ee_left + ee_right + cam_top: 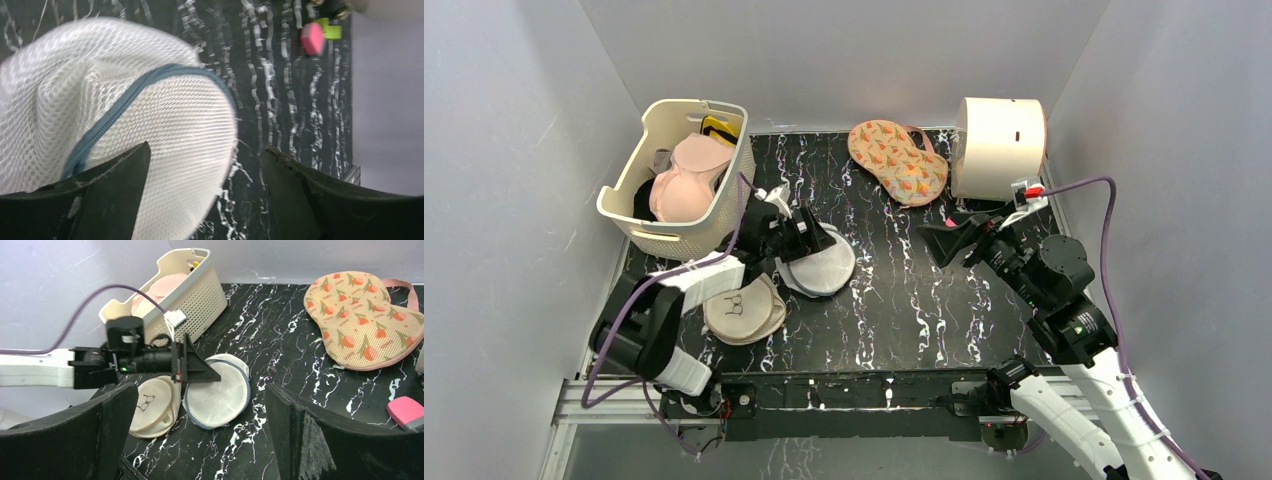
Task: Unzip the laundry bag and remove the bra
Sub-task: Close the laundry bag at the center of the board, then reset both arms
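Note:
The laundry bag (826, 268), a round white mesh pouch with a grey-blue zipper rim (107, 122), lies flat on the black marble table (904, 310). My left gripper (822, 243) hovers over its far edge, open. In the left wrist view (207, 147) the left finger overlaps the mesh (165, 115) and the right finger stands off it over bare table. The bra (686, 180), pinkish-beige, lies in the cream basket (639, 225). My right gripper (934, 245) is open and empty to the right of the laundry bag (220, 392).
A beige round pouch (744, 308) with a small black drawing lies just left of the laundry bag. A floral padded piece (896, 160) and a white cylinder (999, 145) sit at the back right. Grey walls close in three sides.

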`<state>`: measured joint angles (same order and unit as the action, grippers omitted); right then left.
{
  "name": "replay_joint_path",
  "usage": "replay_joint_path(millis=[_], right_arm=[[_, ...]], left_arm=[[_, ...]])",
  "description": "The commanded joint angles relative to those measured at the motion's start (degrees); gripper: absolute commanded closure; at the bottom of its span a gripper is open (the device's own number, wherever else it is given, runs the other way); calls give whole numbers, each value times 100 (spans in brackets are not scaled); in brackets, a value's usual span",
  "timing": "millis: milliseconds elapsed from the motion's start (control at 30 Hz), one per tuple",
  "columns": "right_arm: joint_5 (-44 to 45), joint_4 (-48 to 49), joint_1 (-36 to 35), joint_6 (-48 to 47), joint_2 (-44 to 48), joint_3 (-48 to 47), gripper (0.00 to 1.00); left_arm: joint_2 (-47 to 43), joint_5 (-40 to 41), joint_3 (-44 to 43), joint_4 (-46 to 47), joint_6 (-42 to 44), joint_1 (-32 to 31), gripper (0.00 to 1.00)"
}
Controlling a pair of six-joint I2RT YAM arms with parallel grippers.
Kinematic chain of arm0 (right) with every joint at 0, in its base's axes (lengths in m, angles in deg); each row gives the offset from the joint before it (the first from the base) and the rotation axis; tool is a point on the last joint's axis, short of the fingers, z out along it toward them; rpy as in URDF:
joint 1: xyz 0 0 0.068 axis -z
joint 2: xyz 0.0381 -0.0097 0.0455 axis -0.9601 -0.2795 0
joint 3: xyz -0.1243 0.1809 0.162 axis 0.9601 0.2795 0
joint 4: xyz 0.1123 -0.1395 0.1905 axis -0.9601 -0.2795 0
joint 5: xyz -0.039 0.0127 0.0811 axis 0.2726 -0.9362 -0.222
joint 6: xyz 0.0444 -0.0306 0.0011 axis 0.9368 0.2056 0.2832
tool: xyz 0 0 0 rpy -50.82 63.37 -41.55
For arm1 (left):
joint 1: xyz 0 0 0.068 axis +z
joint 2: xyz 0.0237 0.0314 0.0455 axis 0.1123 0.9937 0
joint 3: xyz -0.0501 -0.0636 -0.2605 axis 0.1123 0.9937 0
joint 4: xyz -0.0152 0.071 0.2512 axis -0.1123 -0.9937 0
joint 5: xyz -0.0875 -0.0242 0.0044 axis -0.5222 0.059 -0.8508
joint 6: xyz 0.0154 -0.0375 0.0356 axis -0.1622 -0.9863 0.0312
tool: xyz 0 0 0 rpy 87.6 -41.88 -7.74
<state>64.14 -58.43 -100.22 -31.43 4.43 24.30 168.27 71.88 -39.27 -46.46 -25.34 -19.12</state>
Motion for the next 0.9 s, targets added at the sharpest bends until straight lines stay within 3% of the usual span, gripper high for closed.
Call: replay_joint_path(millis=[0,133,333,567,700,867], right_arm=[[2,118,29,40,-130,1,2],[159,-124,27,-51,-299,-117,2],[1067,-978,27,-356,-951,-610,2],[2085,-1518,29,-772,-1565,-1550,2],[2117,-1444,27,-973,-1472,-1835,2],[2235,-1377,30,-1126,-1428,-2131,2]], left_arm=[[-1099,-206,-530,-495,625,39,13],[-1777,250,-702,-1016,954,60,2],[-3040,2109,-640,-2046,1450,102,2],[-4156,3492,-1944,-3248,2534,122,2],[-4512,3693,-2730,-3344,3116,122,2],[-4337,3553,-3717,-3938,3321,123,2]])
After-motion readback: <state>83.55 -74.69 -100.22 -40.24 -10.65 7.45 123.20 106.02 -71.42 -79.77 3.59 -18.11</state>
